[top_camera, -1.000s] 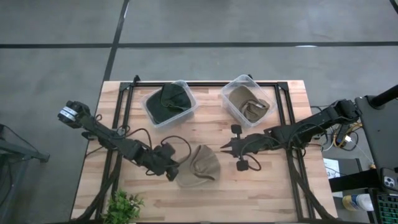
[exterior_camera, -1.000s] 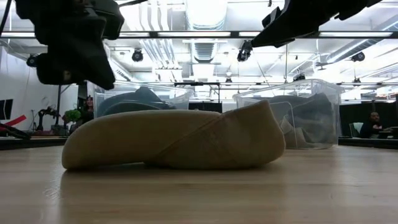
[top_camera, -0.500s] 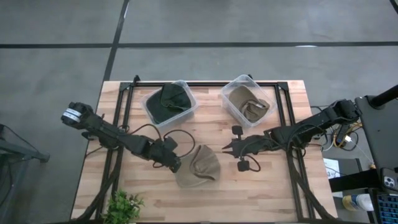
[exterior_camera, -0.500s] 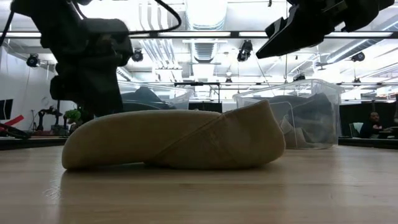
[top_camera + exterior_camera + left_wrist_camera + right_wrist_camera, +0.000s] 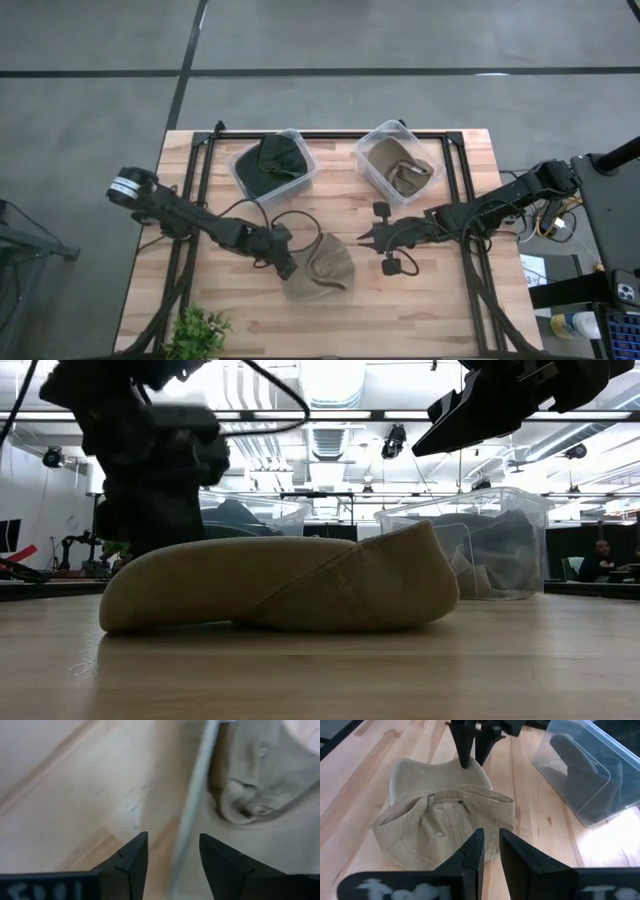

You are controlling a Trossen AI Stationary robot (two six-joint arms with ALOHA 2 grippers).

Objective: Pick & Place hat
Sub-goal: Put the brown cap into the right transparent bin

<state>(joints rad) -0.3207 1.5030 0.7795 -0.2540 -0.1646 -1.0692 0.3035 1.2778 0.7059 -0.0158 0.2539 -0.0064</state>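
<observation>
Tan cap [image 5: 320, 268] lies on wooden table [image 5: 440, 310], front centre, opening up. Left gripper [image 5: 291, 264] at cap's left edge, fingers slightly spread over brim rim, nothing pinched. Right gripper [image 5: 364, 238] hovers just right of cap, fingers narrowly parted, empty. Dark cap in left bin [image 5: 272, 165], tan cap in right bin [image 5: 398, 162].

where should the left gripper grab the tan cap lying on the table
Probably the brim edge. The tan cap lies flat and limp on the table, so its crown gives little to pinch, while the brim end faces the left gripper, whose open fingers are right there. Come in low from that side. The right gripper waits on the cap's other side.
</observation>
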